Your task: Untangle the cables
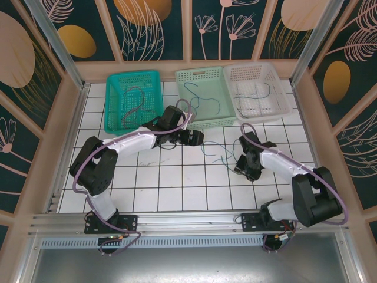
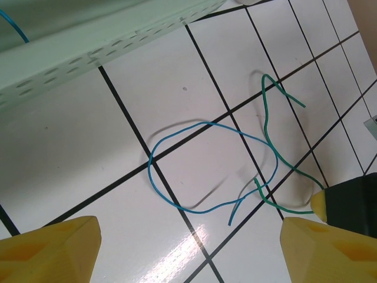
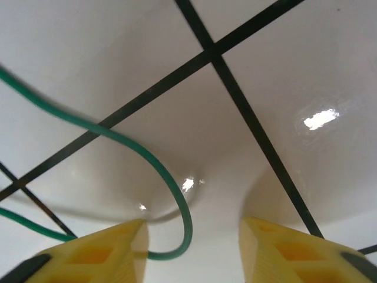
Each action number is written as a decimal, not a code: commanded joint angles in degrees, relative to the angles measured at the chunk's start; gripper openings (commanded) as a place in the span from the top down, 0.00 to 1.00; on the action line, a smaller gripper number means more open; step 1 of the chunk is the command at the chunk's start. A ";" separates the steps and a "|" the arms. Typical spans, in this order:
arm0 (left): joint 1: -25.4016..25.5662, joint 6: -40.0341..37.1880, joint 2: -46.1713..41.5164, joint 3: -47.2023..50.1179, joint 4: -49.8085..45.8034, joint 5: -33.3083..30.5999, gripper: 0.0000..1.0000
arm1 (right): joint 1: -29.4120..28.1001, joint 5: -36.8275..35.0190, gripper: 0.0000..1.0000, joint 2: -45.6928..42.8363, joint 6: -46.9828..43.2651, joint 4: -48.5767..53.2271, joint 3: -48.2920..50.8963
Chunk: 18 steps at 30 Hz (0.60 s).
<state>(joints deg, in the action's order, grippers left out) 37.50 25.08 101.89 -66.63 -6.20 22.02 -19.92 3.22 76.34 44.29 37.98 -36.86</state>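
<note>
Your right hand (image 3: 193,221) stands partly apart, its body cut off below. The green cable (image 3: 160,166) curls between its fingers, close against one; you cannot tell whether it touches. The table (image 3: 330,65) lies just past the tips. Your left hand (image 2: 189,223) is wide and holds nothing. Ahead of it the blue cable (image 2: 151,171) loops across the green one, which runs out of sight at the right hand's fingertip. Beyond, a pale basket (image 2: 88,56) is cropped.
</note>
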 commanded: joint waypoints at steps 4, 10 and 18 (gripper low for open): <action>-0.05 -0.19 -2.31 1.33 1.47 0.61 0.19 | 1.38 -0.66 0.76 -0.50 2.08 -4.35 2.88; -0.03 -0.47 -2.20 0.98 1.31 0.70 0.19 | 1.05 -3.29 1.00 -4.58 1.91 -4.06 2.68; 0.02 2.61 -5.20 -1.83 7.39 3.25 0.16 | -2.17 -10.38 1.00 -14.96 -0.14 2.27 -5.25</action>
<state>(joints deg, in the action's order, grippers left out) 37.50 25.71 100.47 -66.13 -4.45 22.52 -20.60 -3.44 64.62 45.50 38.04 -38.59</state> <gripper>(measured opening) 0.836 0.058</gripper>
